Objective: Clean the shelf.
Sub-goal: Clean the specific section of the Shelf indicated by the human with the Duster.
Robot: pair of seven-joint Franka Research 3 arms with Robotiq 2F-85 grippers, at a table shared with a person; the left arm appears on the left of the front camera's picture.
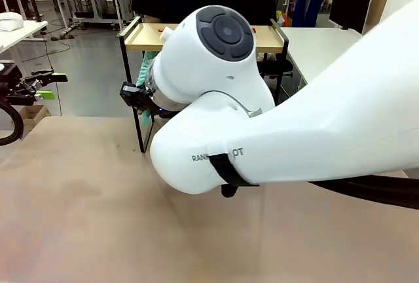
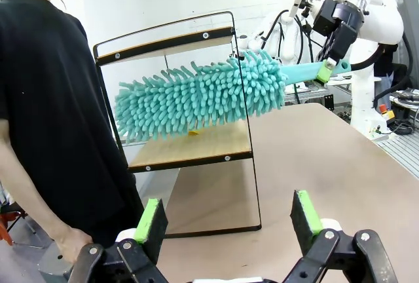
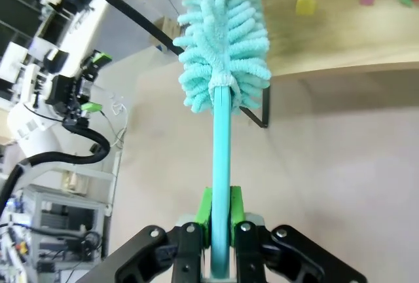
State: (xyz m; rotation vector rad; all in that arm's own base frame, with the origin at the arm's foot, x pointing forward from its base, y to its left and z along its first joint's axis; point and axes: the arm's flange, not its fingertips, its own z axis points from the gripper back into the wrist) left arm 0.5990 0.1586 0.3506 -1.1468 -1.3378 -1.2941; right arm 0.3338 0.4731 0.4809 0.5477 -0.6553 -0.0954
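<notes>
Right gripper [image 3: 220, 207] was clamped shut on the flat teal handle of a duster [image 3: 222, 40]. The shelf [image 3: 327, 34] lay ahead of it, its lower board running off toward 1 o'clock, with the fluffy head reaching to the board's near edge at 12 o'clock. Four small coloured pieces [image 3: 305, 4] sat on that board – yellow, pink, green and red.

Left gripper [image 2: 228, 224] stood wide open and held nothing, well above the table [image 2: 314, 158]. From it the shelf stood at 12 o'clock, well apart, at the table's far edge. The duster head passed through the side frame between the two boards. A person [image 2: 52, 99] in a black top stood at 9 o'clock, beside the shelf.

In the front view the right arm covered most of the shelf – only the top board and the left legs showed. Contact between duster head and lower board could not be judged. The person's hand was in view of the left wrist camera.
</notes>
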